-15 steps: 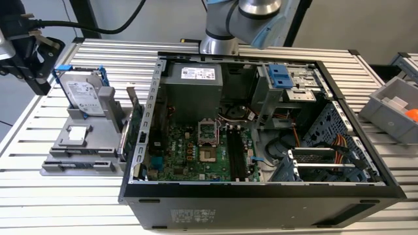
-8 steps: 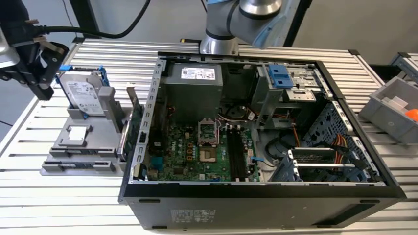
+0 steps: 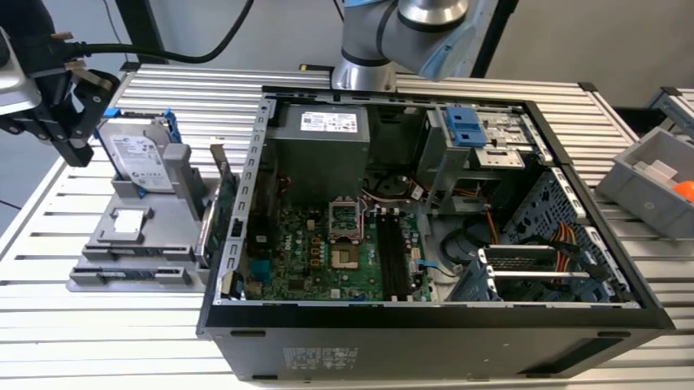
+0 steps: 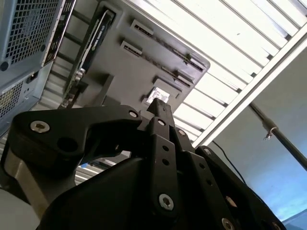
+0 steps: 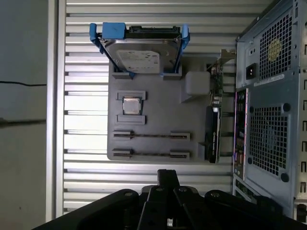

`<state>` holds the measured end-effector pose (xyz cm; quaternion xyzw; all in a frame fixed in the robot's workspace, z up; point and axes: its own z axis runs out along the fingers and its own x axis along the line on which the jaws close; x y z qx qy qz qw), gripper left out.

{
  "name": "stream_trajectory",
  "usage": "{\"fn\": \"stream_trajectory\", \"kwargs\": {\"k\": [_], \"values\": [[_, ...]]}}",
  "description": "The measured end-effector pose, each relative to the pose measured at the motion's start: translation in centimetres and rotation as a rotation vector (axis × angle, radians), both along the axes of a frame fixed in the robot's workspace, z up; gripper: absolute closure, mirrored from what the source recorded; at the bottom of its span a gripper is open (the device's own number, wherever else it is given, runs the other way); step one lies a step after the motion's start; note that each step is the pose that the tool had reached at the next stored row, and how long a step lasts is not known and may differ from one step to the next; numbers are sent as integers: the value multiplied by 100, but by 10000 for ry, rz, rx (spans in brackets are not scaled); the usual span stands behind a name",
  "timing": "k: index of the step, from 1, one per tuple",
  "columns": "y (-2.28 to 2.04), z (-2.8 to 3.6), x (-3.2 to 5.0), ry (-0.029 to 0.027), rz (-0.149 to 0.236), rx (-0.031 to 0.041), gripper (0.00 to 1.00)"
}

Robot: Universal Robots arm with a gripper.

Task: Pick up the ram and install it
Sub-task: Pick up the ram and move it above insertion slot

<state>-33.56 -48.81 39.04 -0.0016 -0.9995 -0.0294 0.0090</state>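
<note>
**Bluish-dark ram stick parked in fixture; gripper closed and empty**

1. Task part. From my remote station, I locate the ram (image 3: 139, 275) standing on edge in the outermost narrow slot of the grey fixture plate (image 3: 103, 244), the slot farthest from the hard drive. In the first wrist view the ram (image 5: 151, 154) appears as a thin dark line between two end clips. A parallel slot lies just beside it. I cannot tell whether the dark line in that one is a second stick.

2. End effector. The gripper (image 3: 78, 158) hangs above the exterior view's left edge of the fixture plate, near the hard drive and well apart from the ram. In both wrist views the gripper (image 5: 168, 173) (image 4: 159, 106) has its fingers brought fully together, with nothing between them.

3. Fixture contents. The plate also carries:
- a square processor chip (image 5: 131, 106);
- a silver hard drive (image 5: 139, 55) in a blue frame, with a white printed label on its face;
- a green card (image 5: 213, 120) with a metal bracket, on edge along the side nearest the case.

4. Surroundings. The open black computer case (image 3: 434, 325) sits just beside the fixture plate on the slatted metal table (image 3: 109, 341). Inside it are the green motherboard (image 3: 314, 252) and a power supply (image 3: 325, 154) bearing a white label. A further printed label is on the case's outer wall.
</note>
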Motion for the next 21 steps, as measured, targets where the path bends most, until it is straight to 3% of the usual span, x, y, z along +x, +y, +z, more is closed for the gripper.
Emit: {"fn": "stream_trajectory", "kwargs": {"k": [12, 21], "values": [[0, 0, 0, -1, 97, 1, 100], [0, 0, 0, 0, 399, 0, 100]]}}
